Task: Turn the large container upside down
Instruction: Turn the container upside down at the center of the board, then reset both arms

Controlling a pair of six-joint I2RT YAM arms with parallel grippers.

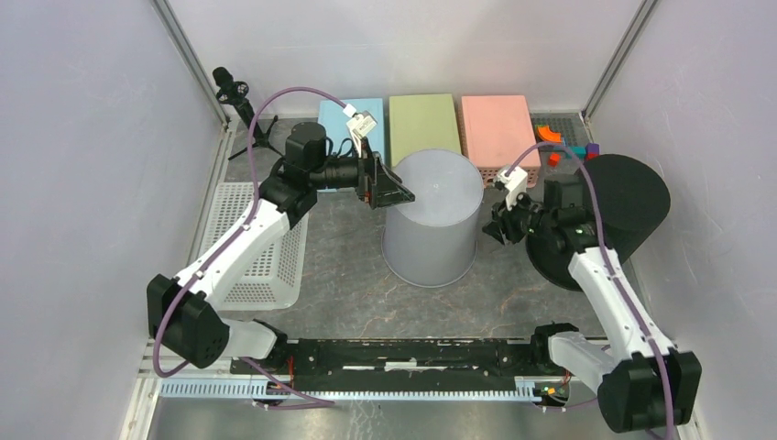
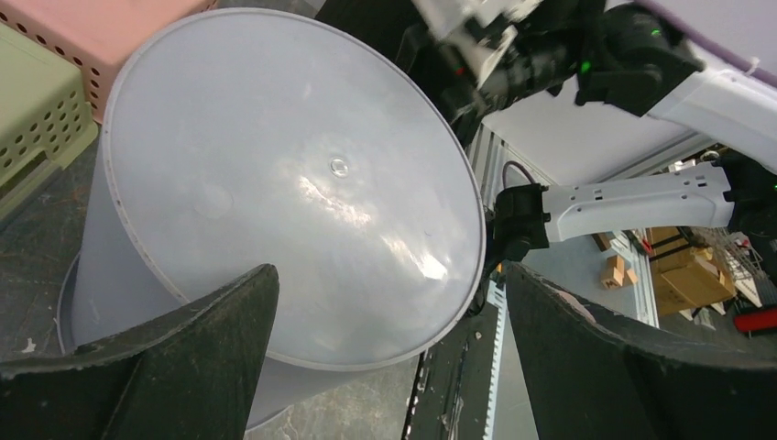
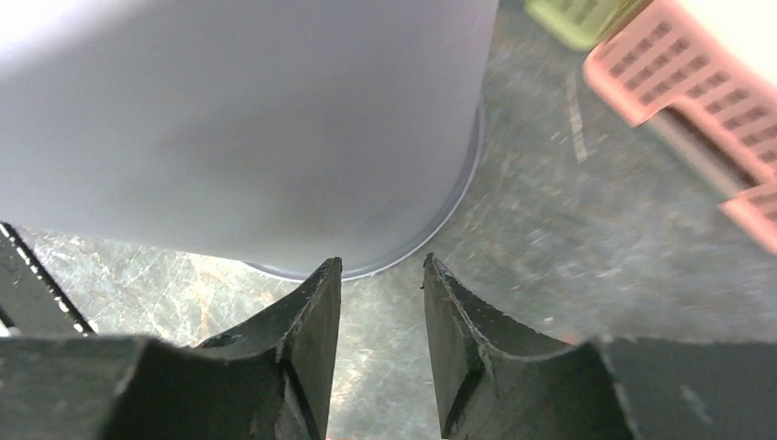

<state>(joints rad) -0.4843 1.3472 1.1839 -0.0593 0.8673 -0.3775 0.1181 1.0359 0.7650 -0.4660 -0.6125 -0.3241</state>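
Top view alone: the whole layout. The large grey plastic container (image 1: 432,215) stands at the centre of the mottled grey tabletop (image 1: 339,266). A blue perforated basket (image 1: 351,119), a green perforated basket (image 1: 423,119) and a pink perforated basket (image 1: 495,124) line up at 12 o'clock, a white mesh tray (image 1: 257,247) lies at 9 o'clock, and a black round container stands at 3 o'clock.
Left wrist view alone: the container's flat upturned base from close by, glossy, with a small moulding dimple at its middle.
Right wrist view alone: the container's wide rim sitting flat on the scratched tabletop. The wall is blurred here.
Container position: mouth down and base up, with nothing gripping it.
Container look: a tapered bucket shape, narrower at the top than at the rim. The wall is smooth and matt, and a thin raised lip rings the base.
Left gripper (image 1: 389,188): spread as wide as it goes and holding nothing. It is at the container's 10 o'clock, level with the base edge. Whether it touches the edge I cannot tell.
Right gripper (image 1: 495,229): at the container's 3 o'clock, just beside the wall. Its fingers are parted by a narrow gap with only bare tabletop showing between them.
Materials: the black gripper fingers (image 3: 307,367) are rough-grained with ridged inner edges. The arms are white shells with black joints and purple cables.
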